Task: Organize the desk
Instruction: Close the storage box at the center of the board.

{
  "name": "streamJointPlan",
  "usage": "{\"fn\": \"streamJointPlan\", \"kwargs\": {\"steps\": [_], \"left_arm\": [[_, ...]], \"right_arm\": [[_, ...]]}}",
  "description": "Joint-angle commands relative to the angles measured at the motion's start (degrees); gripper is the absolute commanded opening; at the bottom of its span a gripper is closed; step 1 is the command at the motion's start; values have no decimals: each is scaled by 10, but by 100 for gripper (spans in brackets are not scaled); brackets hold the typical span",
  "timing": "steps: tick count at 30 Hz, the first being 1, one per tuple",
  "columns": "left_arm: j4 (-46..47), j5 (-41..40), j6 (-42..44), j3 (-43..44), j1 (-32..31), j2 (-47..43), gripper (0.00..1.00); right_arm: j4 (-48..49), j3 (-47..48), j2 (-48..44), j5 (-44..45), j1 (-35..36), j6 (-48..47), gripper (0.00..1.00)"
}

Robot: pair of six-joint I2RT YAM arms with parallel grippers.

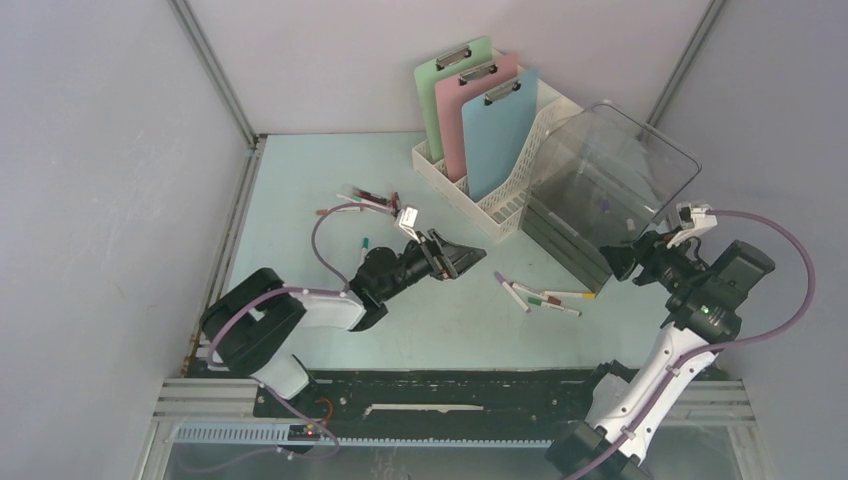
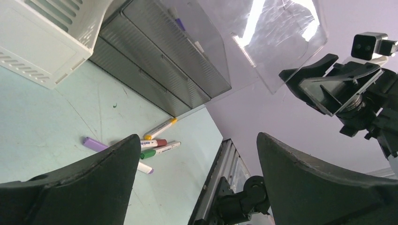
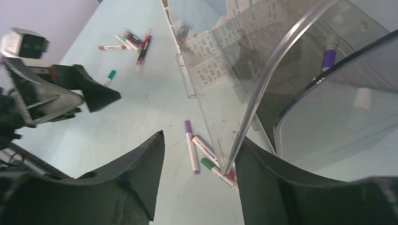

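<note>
The pale mint desk holds a cluster of markers in front of a grey drawer box. The box's clear lid is tilted up. My right gripper is open at the lid's lower front edge, and the lid's corner touches the inner face of one finger. My left gripper is open and empty above the desk's middle, pointing at the markers. A second bunch of markers and a single teal-capped one lie to the left.
A white rack at the back holds a green, a pink and a blue clipboard. A purple marker lies inside the box. Walls close in left, back and right. The arm rail runs along the near edge.
</note>
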Motion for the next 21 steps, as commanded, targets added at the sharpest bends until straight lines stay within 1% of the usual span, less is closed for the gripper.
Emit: {"fn": "streamJointPlan", "kwargs": {"steps": [1, 6, 9, 10, 11, 14, 17, 21], "left_arm": [[-70, -40, 67, -3, -2, -71, 100], [-140, -63, 98, -4, -3, -120, 100], [-164, -76, 109, -1, -3, -136, 100], [-168, -79, 114, 0, -3, -140, 100], [-172, -83, 120, 0, -3, -145, 100], [-193, -109, 145, 1, -5, -167, 100], [-227, -139, 174, 13, -11, -182, 100], [-225, -140, 187, 28, -15, -169, 100]], "right_arm": [[-32, 36, -22, 52, 1, -36, 66], [-76, 51, -23, 113, 3, -69, 79], [-93, 54, -28, 144, 2, -87, 85], [-98, 54, -33, 156, 3, -92, 90], [-101, 54, -36, 167, 3, -96, 92], [-113, 54, -49, 190, 3, -113, 93], [-138, 56, -57, 187, 3, -137, 94], [-193, 57, -51, 141, 7, -186, 99]]}}
